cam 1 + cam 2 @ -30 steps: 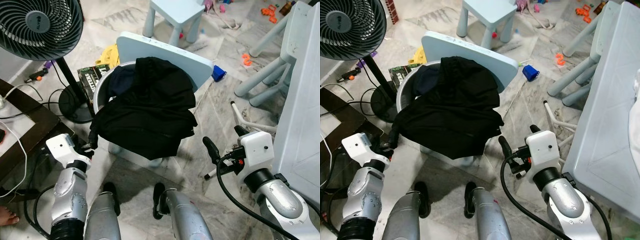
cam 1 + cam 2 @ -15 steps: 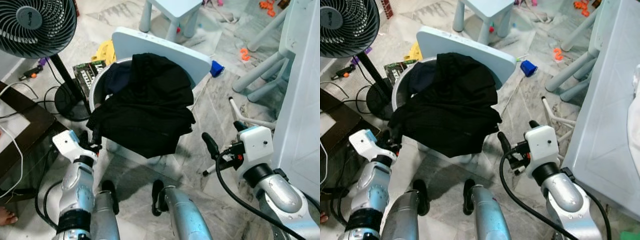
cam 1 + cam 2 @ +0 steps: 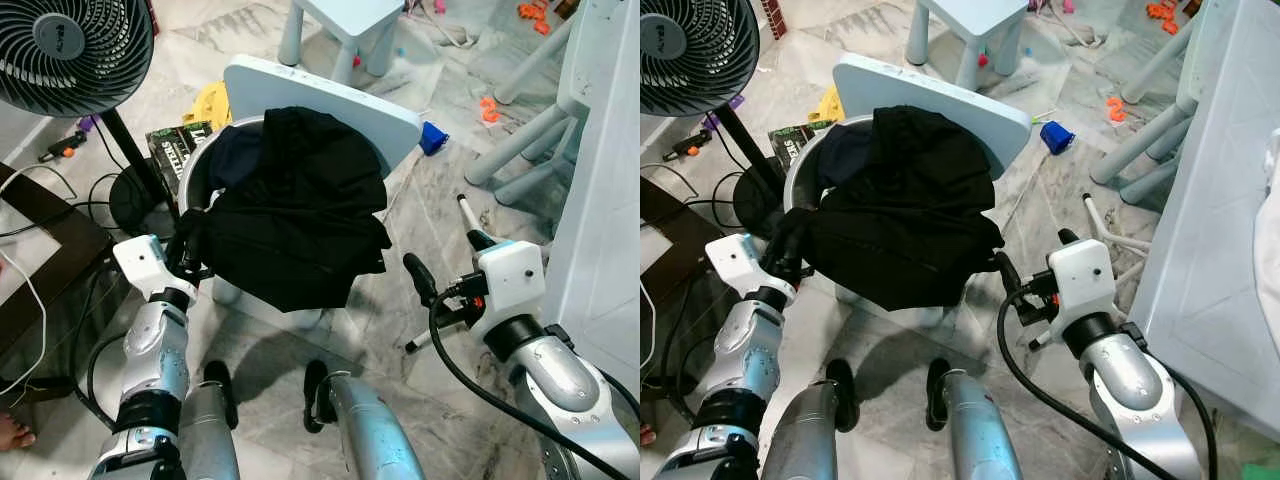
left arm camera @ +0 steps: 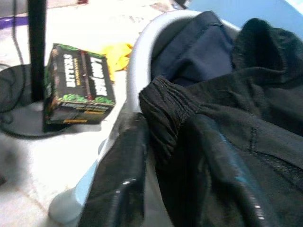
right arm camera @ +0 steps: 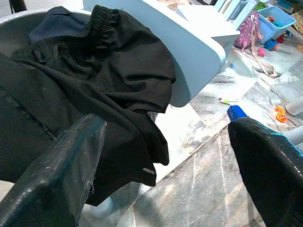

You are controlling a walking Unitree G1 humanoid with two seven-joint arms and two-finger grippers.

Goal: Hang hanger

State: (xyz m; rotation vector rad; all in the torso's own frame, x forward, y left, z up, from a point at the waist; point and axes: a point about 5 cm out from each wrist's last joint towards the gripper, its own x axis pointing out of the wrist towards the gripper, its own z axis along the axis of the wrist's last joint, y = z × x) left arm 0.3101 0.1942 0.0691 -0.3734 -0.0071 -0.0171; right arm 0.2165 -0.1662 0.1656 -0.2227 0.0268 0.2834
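Note:
A black garment lies heaped over a round white basket, in front of a light blue board. My left gripper is at the garment's left corner. In the left wrist view its fingers are closed in on a fold of the black cloth. My right gripper hovers open to the right of the garment, with nothing between its fingers. A white hanger-like piece lies on the floor behind that gripper, partly hidden by it.
A standing fan and a green-black box are at the left, by a dark table with cables. Light blue stools and a white table stand behind and right. Small toys dot the floor. A person's foot shows at lower left.
My left gripper moved to the garment's left corner and closed on it, bunching the cloth. The right gripper lifted slightly. The camera shifted between the earliest frames and now.

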